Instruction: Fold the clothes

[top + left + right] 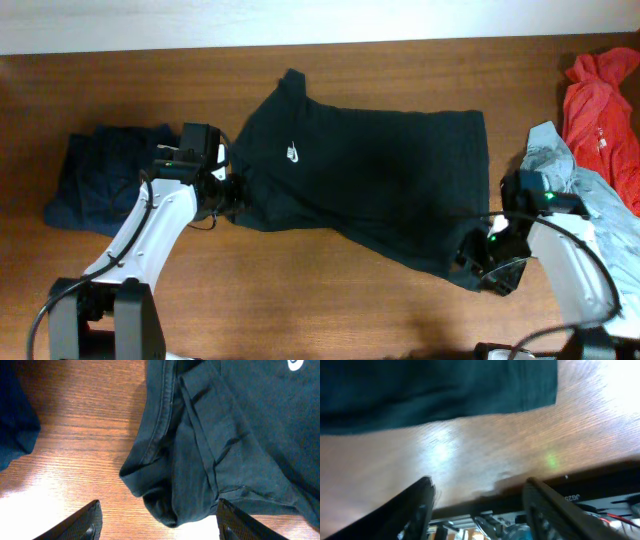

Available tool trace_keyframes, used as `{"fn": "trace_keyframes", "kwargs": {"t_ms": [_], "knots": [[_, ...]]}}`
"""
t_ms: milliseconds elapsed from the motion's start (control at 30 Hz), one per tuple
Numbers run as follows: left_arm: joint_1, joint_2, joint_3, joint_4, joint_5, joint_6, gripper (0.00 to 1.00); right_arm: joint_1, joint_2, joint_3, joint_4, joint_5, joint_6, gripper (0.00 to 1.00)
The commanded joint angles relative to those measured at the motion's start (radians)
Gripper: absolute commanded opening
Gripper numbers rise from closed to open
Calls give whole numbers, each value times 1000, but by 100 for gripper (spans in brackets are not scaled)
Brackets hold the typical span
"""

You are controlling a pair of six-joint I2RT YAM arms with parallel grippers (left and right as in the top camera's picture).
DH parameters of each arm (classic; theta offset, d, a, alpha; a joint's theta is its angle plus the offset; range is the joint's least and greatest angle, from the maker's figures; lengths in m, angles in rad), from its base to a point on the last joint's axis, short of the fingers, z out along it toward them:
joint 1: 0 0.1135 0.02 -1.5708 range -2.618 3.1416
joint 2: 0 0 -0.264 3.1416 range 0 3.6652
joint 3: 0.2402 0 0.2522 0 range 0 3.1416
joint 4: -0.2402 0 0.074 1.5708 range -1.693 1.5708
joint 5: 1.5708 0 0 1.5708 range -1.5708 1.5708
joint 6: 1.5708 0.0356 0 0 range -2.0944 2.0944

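Observation:
A large black-navy shirt (pixel 370 170) with a small white logo lies spread flat across the middle of the table. My left gripper (pixel 235 195) is at its left sleeve. In the left wrist view that gripper (pixel 160 527) stands open, and a rounded fold of the sleeve (pixel 170 505) lies just ahead, between the two fingertips (pixel 87 522) without being pinched. My right gripper (pixel 480 265) is at the shirt's near right corner. It is open (pixel 477 505) with only bare wood between its fingers (pixel 417 505), and the shirt's hem (pixel 435 390) lies beyond them.
A dark navy garment (pixel 95 180) lies bunched at the left beside the left arm. A pale grey-blue garment (pixel 560 165) and a red-orange one (pixel 605 100) lie at the right edge. The table's front edge (pixel 580 477) runs just under the right gripper.

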Motion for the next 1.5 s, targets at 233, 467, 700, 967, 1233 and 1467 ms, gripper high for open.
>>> {"fn": "trace_keyframes", "kwargs": {"t_ms": [233, 467, 700, 967, 1233, 1467], "knots": [[0, -19, 1, 108, 16, 24, 73, -1, 51, -156, 186, -16, 161, 51], [0, -19, 1, 113, 17, 50, 73, -1, 54, -220, 340, -13, 243, 51], [0, -19, 1, 113, 19, 50, 73, -1, 55, -227, 364, 8, 283, 47], [0, -19, 1, 114, 27, 61, 73, -1, 55, -224, 364, 110, 253, 4], [0, -19, 1, 114, 38, 61, 73, -1, 20, -140, 317, 109, 69, 4], [0, -19, 1, 114, 38, 61, 73, -1, -9, -19, 303, 117, -7, 4]]}}
